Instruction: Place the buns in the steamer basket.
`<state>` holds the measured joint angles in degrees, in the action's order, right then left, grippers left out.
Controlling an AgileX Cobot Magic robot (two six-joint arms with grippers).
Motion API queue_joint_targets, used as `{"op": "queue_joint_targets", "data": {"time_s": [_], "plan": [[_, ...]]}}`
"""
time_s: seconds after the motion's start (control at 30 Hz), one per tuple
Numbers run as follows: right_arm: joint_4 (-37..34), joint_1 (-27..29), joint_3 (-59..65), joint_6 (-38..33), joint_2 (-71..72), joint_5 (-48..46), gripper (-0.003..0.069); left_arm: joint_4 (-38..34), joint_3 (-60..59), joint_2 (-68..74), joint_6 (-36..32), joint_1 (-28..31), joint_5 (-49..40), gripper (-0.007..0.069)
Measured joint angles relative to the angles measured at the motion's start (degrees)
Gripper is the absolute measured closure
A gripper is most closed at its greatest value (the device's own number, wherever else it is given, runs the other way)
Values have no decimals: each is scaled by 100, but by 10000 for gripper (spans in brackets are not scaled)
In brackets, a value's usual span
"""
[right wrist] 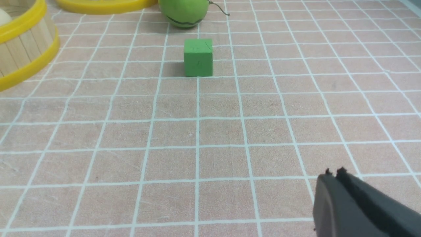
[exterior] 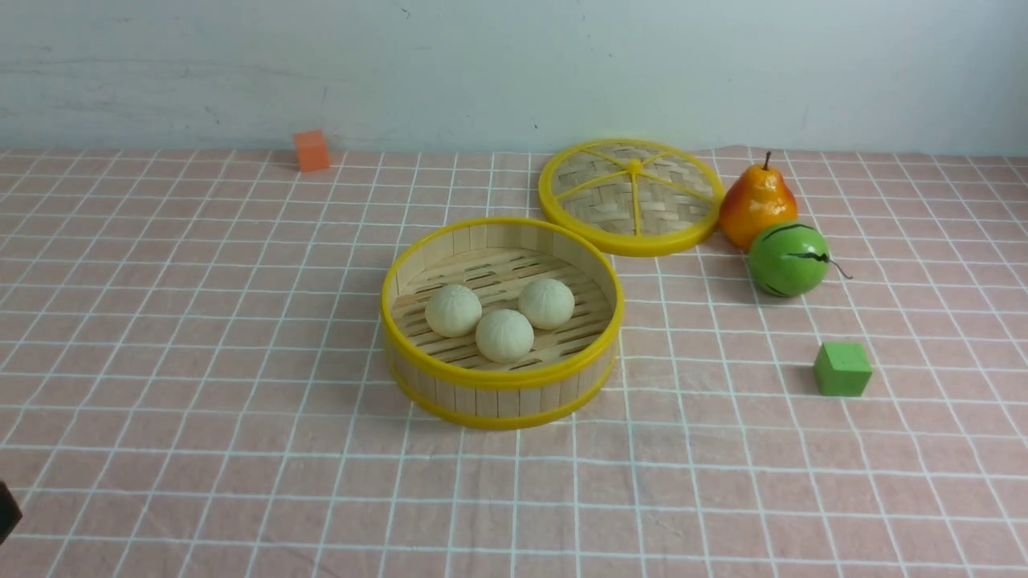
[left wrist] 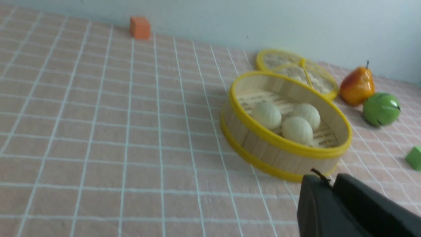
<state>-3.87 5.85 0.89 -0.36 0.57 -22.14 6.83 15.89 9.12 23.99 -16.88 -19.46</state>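
Note:
Three cream-white buns [exterior: 454,310] [exterior: 504,335] [exterior: 547,303] lie together on the slatted floor of the steamer basket [exterior: 498,397], which stands mid-table; they also show in the left wrist view as buns [left wrist: 266,115] inside the steamer basket [left wrist: 276,153]. My left gripper [left wrist: 330,179] is shut with nothing in it, high and short of the basket's near wall; in the front view only a dark corner of it [exterior: 6,510] shows at the left edge. My right gripper [right wrist: 334,174] is shut and empty over bare cloth, well short of the green cube.
A flat woven lid [exterior: 632,195] lies behind the basket. To its right stand a pear [exterior: 756,205] and a green striped fruit [exterior: 788,259]. A green cube [exterior: 842,368] sits front right and an orange cube [exterior: 312,150] far back left, all on a pink checked cloth.

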Motion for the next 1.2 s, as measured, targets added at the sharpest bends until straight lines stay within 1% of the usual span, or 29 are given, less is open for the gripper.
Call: {"op": "queue_joint_targets", "data": {"time_s": [0.1, 0.13, 0.17, 0.27, 0.43, 0.6, 0.63, 0.67, 0.7, 0.73, 0.93, 1.2], "plan": [[0, 0, 0, 0, 0, 0, 659, -358, -681, -206, -56, 650, 909, 610], [0, 0, 0, 0, 0, 0, 659, -358, -719, -224, -56, 650, 940, 610], [0, 0, 0, 0, 0, 0, 659, -526, -966, -353, -62, 917, 1088, 627], [0, 0, 0, 0, 0, 0, 659, -613, -1379, -661, -73, 1242, 1142, 638], [0, 0, 0, 0, 0, 0, 658, -468, -1700, -948, -166, 1341, 1070, 638], [0, 0, 0, 0, 0, 0, 655, -290, -1755, -967, -313, 1364, 578, 638], [0, 0, 0, 0, 0, -2, 652, -263, -1753, -967, -319, 1372, 267, 638], [0, 0, 0, 0, 0, -2, 652, -263, -1753, -967, -319, 1372, 267, 638], [0, 0, 0, 0, 0, -2, 650, -261, -1759, -967, -342, 1372, -11, 638], [0, 0, 0, 0, 0, -2, 648, -261, -1758, -967, -377, 1372, -63, 638], [0, 0, -2, 0, 0, -2, 641, -261, -1764, -967, -981, 1372, -123, 638], [0, 0, -2, 0, 0, -2, 637, -272, -1764, -967, -1063, 1372, -118, 638]]}}
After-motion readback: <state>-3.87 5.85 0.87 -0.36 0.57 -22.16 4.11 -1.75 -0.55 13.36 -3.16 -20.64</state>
